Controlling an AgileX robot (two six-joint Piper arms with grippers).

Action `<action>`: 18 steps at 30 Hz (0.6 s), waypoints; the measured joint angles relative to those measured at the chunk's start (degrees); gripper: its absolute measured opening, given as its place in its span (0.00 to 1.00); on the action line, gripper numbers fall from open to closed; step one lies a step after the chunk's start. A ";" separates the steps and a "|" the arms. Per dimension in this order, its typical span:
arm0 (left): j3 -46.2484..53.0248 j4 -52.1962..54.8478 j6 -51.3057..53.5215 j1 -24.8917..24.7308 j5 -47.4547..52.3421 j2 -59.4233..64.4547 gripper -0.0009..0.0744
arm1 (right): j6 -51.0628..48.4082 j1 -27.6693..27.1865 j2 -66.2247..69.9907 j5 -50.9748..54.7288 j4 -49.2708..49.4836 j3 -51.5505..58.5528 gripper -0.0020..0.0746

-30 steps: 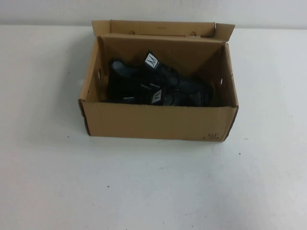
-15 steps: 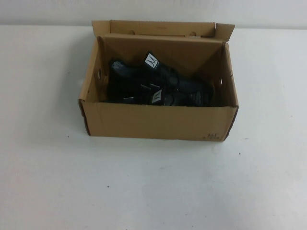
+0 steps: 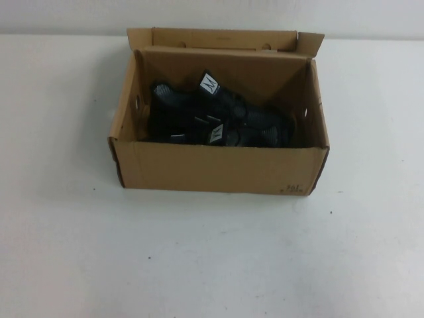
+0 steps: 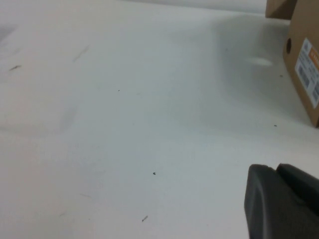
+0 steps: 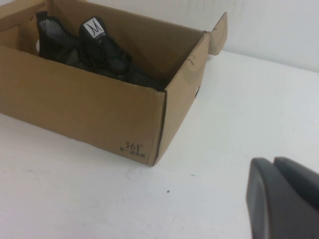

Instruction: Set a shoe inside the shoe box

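Observation:
An open brown cardboard shoe box [image 3: 218,169] stands in the middle of the white table. Black shoes with white tongue labels [image 3: 218,119] lie inside it. In the right wrist view the box [image 5: 89,114] and a shoe [image 5: 94,50] show ahead. My right gripper [image 5: 274,162] is shut and empty, over the table off the box's near right corner. My left gripper [image 4: 276,169] is shut and empty over bare table. A labelled side of the box [image 4: 304,64] shows at the edge of its view. Neither gripper shows in the high view.
The box's lid flap [image 3: 225,38] stands up at the back, near the wall. White table [image 3: 212,258] lies all round the box.

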 joint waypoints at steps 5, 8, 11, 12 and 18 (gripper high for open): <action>0.43 0.14 1.69 0.00 2.12 -0.38 0.01 | 0.00 0.00 0.00 0.00 0.00 0.00 0.00; 0.52 0.27 2.66 -0.34 4.37 -0.38 0.01 | 0.00 0.00 0.00 0.00 0.00 0.00 0.00; 0.52 0.27 4.00 -2.05 4.51 -0.42 0.01 | 0.00 0.00 0.00 0.00 0.00 0.00 0.00; 0.52 0.27 4.28 -2.86 4.51 -0.42 0.01 | 0.00 0.00 0.00 0.00 0.00 0.00 0.00; 0.52 0.27 4.62 -5.89 4.51 -0.42 0.01 | 0.00 0.00 0.00 0.00 0.00 0.00 0.00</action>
